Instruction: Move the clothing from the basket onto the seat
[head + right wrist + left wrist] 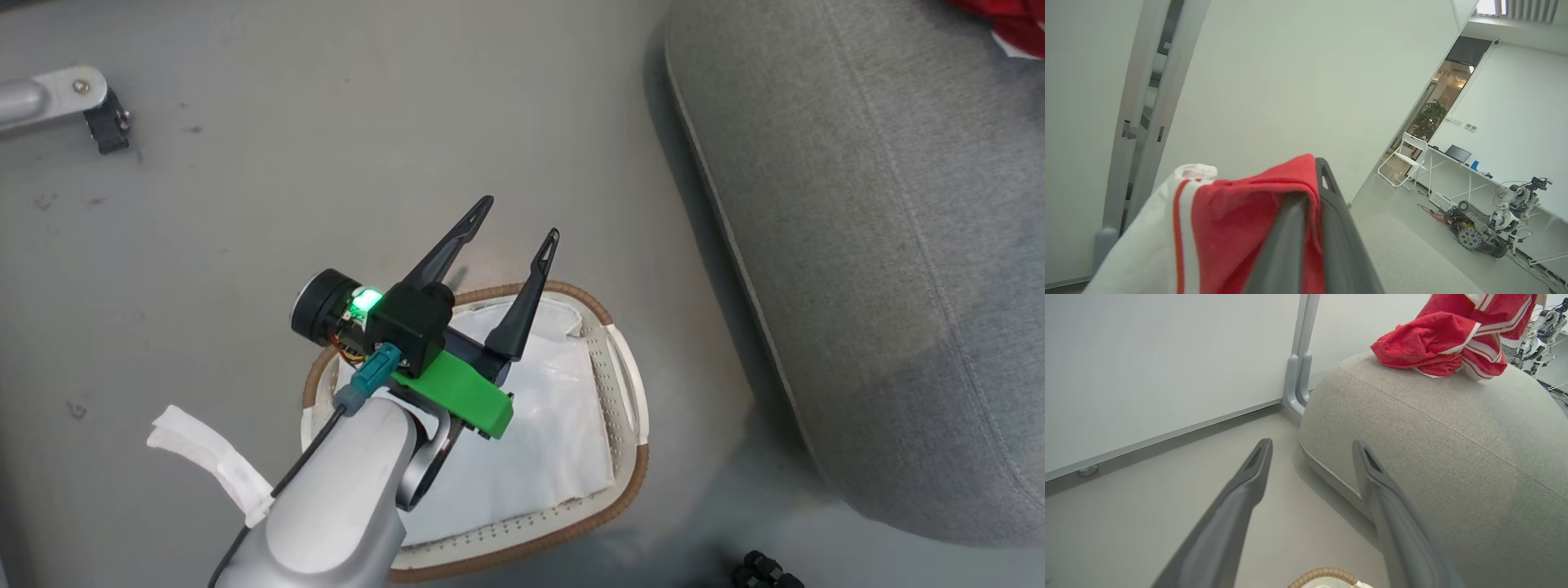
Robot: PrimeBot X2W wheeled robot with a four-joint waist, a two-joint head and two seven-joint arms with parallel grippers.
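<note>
**Red garment in the right fingers, basket down to its sheet**

The right gripper (1314, 179) has its fingers pinched tight on a red garment (1237, 220) with a white panel, held up against the white wall (1290, 61), likely for carrying to the grey sofa (857, 245). More red clothing (1453, 335) lies bunched on top of the sofa. The left gripper (522, 216) hangs over the basket (629, 482), fingers spread wide and empty. Inside the basket a white sheet (531, 433) lies bare. The basket stands on smooth grey floor (326, 163) near the sofa. A folding chair (1406, 157) and another wheeled robot (1494, 228) stand across the room.
</note>
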